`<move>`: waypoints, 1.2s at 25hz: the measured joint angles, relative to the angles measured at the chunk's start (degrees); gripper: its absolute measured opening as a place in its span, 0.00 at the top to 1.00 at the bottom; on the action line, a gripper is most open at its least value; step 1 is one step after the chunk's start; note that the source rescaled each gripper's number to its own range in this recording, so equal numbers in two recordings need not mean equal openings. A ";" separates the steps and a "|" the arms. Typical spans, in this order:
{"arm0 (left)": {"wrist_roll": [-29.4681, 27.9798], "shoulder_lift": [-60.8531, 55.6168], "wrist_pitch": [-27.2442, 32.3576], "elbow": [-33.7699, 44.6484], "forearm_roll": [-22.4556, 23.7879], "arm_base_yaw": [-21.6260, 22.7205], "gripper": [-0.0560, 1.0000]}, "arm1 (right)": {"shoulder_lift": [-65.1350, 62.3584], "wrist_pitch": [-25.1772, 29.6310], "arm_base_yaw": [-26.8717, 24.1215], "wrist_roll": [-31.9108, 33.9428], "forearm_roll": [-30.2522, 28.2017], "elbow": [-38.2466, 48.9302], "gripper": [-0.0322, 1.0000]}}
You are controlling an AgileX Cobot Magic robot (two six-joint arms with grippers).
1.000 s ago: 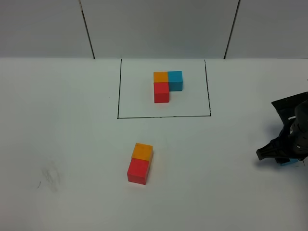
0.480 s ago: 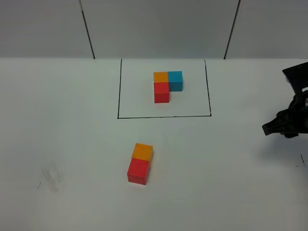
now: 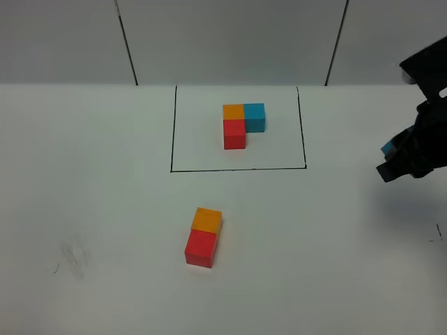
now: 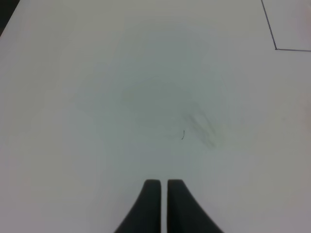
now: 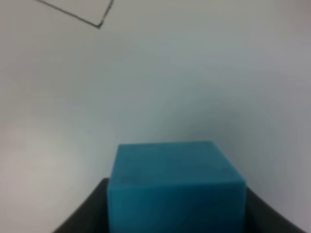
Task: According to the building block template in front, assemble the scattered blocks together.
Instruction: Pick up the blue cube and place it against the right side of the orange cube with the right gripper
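The building block template (image 3: 243, 124), an L of orange, blue and red cubes, sits inside a black-lined rectangle at the back of the table. Nearer the front, an unframed orange cube (image 3: 207, 219) touches a red cube (image 3: 200, 247), the orange one behind. My right gripper (image 3: 392, 159) hangs above the table at the far right, shut on the light blue cube (image 5: 175, 187), a corner of which shows as the blue cube (image 3: 387, 147) from above. My left gripper (image 4: 160, 187) is shut and empty over bare table; it is out of the high view.
The white table (image 3: 105, 174) has a faint grey smudge (image 3: 73, 257) at the front left, seen again as a smudge (image 4: 201, 128) ahead of the left gripper. A corner of the black frame line (image 5: 99, 24) shows beyond the held cube.
The right gripper has risen from the table at the far right, lifting the light blue cube with it. The left gripper and the other cubes have not moved.
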 joint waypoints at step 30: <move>0.02 0.00 0.00 0.00 0.00 0.00 0.94 | 7.43 9.95 12.38 -35.69 10.63 -13.03 0.41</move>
